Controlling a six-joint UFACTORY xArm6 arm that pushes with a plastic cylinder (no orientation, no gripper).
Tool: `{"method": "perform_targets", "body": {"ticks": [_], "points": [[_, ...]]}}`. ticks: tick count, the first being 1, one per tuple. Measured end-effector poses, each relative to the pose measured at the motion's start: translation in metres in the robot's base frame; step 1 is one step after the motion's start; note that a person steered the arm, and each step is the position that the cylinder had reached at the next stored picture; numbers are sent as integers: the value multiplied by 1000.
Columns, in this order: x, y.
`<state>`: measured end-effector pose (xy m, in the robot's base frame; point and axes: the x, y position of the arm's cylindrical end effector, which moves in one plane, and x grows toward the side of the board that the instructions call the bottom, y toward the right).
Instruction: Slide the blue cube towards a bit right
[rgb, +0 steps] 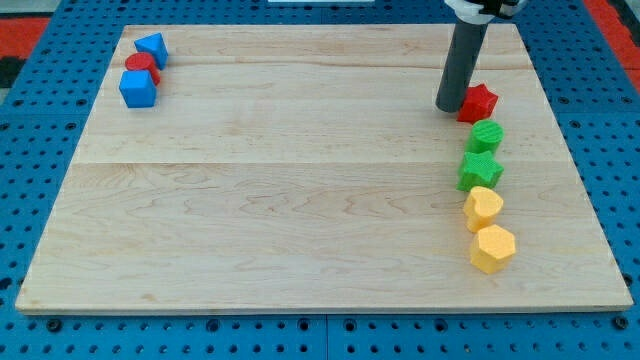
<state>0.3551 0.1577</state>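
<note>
Camera view, single entry.

Item 1: my tip (449, 107), lower end of a dark rod, set on the wooden tabletop (300, 200) near the view's top right. No gripper is fitted, so there is nothing to open or close; the rod holds nothing.

Item 2: red star block (478, 102), just to the tip's right, touching or nearly so (the gap cannot be judged).

Item 3: green blocks, two, one rounded (487, 136) and one star-shaped (479, 170), below and slightly right of the tip.

Item 4: yellow blocks, two, faceted (483, 208) (492, 247), further below, continuing the same column.

Item 5: blue cube (138, 88), the task's thing, far to the tip's left across the board, near the view's top left corner.

Item 6: red cylinder (142, 67), touching the cube's upper side; beyond it a blue triangular block (152, 47).

Risks, as judged: leaving this spot carelessly could knock the red star. The tip must reach the cube's left face, where little board remains; an off-centre push would spin the cube or drag the red cylinder along, and a long push would overshoot "a bit".
</note>
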Motion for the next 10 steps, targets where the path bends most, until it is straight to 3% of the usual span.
{"method": "perform_targets", "body": {"ticks": [1, 2, 5, 7, 10], "points": [[-4, -4], [-4, -53], [43, -266], [44, -447], [-16, -446]]}}
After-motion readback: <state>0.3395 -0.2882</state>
